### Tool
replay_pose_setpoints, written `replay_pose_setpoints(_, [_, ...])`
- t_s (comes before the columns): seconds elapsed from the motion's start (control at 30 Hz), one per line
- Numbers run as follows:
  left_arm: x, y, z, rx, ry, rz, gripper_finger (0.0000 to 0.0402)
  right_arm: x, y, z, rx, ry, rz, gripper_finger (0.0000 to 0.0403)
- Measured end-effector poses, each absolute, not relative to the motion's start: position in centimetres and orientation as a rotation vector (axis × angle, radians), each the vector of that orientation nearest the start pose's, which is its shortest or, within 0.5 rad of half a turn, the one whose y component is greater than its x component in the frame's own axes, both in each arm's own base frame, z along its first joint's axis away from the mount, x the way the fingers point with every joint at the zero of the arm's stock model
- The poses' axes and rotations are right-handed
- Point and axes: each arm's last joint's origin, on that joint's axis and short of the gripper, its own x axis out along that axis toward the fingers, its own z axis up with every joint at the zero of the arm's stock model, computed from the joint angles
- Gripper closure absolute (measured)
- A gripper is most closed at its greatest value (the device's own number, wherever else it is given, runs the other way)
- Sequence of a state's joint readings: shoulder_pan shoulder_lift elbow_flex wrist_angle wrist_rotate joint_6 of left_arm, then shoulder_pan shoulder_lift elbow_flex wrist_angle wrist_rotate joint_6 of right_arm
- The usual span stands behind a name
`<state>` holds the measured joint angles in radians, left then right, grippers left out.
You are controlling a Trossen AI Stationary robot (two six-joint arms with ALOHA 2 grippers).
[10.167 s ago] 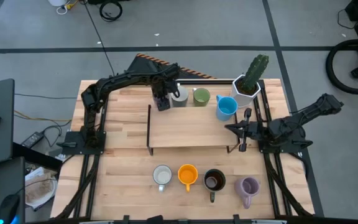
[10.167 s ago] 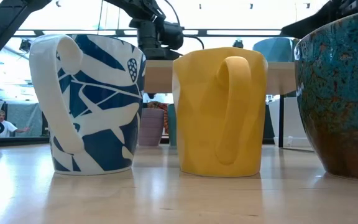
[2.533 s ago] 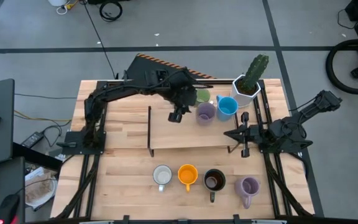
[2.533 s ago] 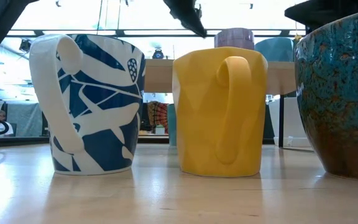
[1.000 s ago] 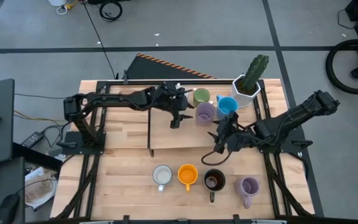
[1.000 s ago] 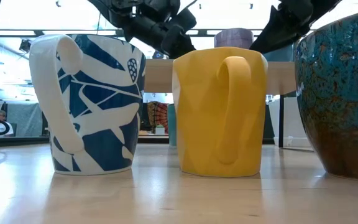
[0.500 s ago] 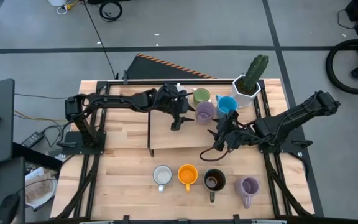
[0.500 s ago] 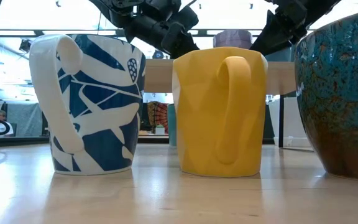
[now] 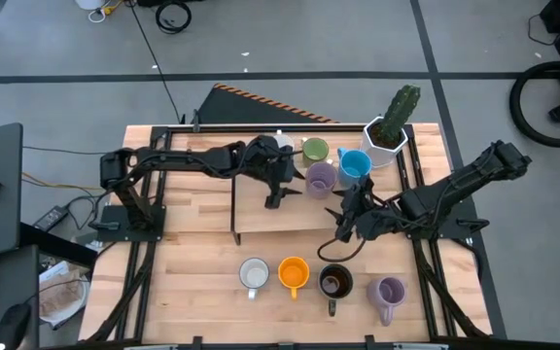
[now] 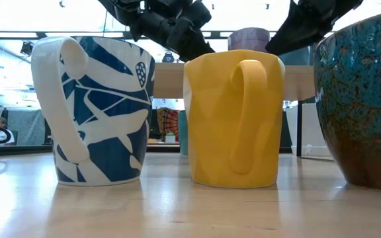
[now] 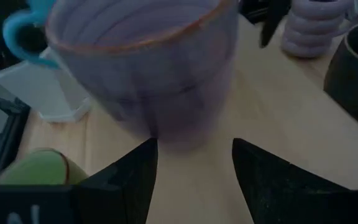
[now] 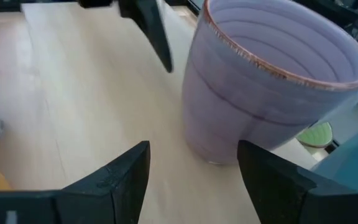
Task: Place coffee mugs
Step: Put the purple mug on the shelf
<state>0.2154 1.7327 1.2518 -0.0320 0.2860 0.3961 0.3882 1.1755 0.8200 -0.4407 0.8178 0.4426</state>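
Observation:
A lavender mug stands upright on the raised wooden shelf; it also shows in the low view. My left gripper is open just left of it, and the mug stands in front of its fingers, apart from them. My right gripper is open on the mug's near right side, and the mug stands clear ahead of it. A green mug and a blue mug stand behind the lavender one. A white mug, an orange mug, a dark mug and a second lavender mug stand in a row near the front edge.
A white faceted pot with a cactus stands at the back right, next to the blue mug. The shelf's dark legs stand at its left and right ends. Bare wood lies on the shelf's left half and between the shelf and the front row.
My left gripper has edged a little toward the table's near edge beside the lavender mug and stays open. The lavender mug has been set on the shelf.

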Motion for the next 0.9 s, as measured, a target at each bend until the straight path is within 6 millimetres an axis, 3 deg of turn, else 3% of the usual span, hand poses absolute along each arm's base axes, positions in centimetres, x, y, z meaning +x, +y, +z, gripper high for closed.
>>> replay_pose_setpoints(0.3, [38.1, 6.8, 25.6, 0.260, 0.513, -0.183, 0.0187, 22.1, 6.6, 25.6, -0.020, 0.544, -0.559, 0.0162])
replay_pose_setpoints(0.67, [37.8, 6.6, 25.4, 0.233, 0.571, -0.144, 0.0187, 21.9, 8.0, 28.6, -0.049, 0.549, -0.484, 0.0165])
replay_pose_setpoints(0.9, [37.9, 7.0, 25.5, 0.275, 0.578, -0.039, 0.0187, 23.5, 8.6, 28.2, -0.141, 0.668, -0.447, 0.0165])
